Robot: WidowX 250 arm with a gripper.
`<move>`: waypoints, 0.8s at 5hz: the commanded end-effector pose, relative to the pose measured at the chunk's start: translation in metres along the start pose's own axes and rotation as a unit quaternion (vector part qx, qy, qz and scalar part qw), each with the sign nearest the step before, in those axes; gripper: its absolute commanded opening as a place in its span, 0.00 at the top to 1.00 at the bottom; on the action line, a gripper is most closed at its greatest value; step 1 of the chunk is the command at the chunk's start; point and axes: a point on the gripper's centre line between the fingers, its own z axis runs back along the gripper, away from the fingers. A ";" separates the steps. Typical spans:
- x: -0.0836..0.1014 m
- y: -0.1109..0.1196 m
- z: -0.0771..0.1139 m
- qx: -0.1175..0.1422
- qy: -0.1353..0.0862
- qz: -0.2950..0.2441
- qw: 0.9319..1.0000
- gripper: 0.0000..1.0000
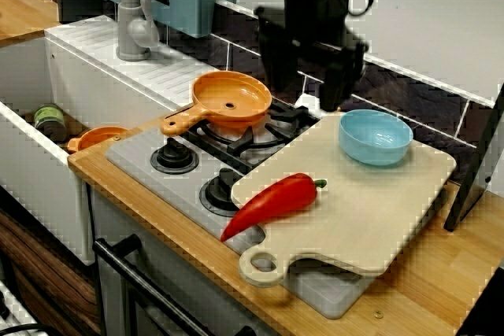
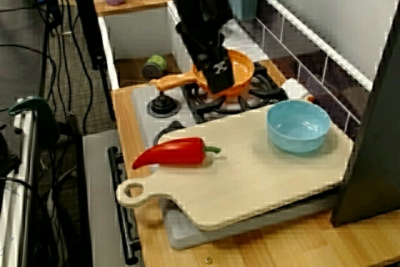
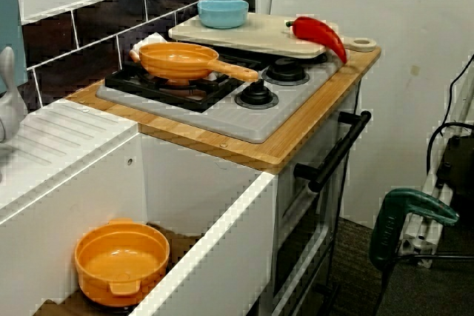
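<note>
The black two-fingered gripper (image 1: 305,90) hangs over the cutting board with its fingers (image 1: 276,76) spread apart and nothing between them; dark wall tile shows through the gap in the front view. The thing nearest it is the board; the round orange plastic frying pan (image 1: 232,98) sits on the black burner grate (image 1: 252,138) at the rear of the grey hob (image 1: 134,159), its handle (image 1: 177,122) pointing towards the front edge of the counter.

In the front view the gripper stands to the right of the pan, above the board. In the side view from the board's end, the gripper (image 2: 217,79) covers the middle of the pan (image 2: 242,67). Neither fingertip meets the pan's rim. The low view from the sink end cuts the gripper off at the top and shows the pan (image 3: 178,61) whole.

A small white object (image 1: 307,103) between the pan and the wall is too blurred to name. To the right, a pale wooden cutting board (image 1: 354,210) overlaps the hob and carries a light blue bowl (image 1: 376,136) and a long red pepper (image 1: 272,201). An orange bowl (image 3: 122,260) lies in the white sink (image 3: 207,253).
</note>
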 end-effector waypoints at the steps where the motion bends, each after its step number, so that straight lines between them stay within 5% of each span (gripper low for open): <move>1: 0.052 0.007 -0.002 0.008 -0.013 0.075 0.997 0.00; 3: 0.087 0.008 -0.021 0.016 -0.006 0.106 0.994 0.00; 4: 0.086 0.001 -0.033 0.018 -0.008 0.104 0.994 0.00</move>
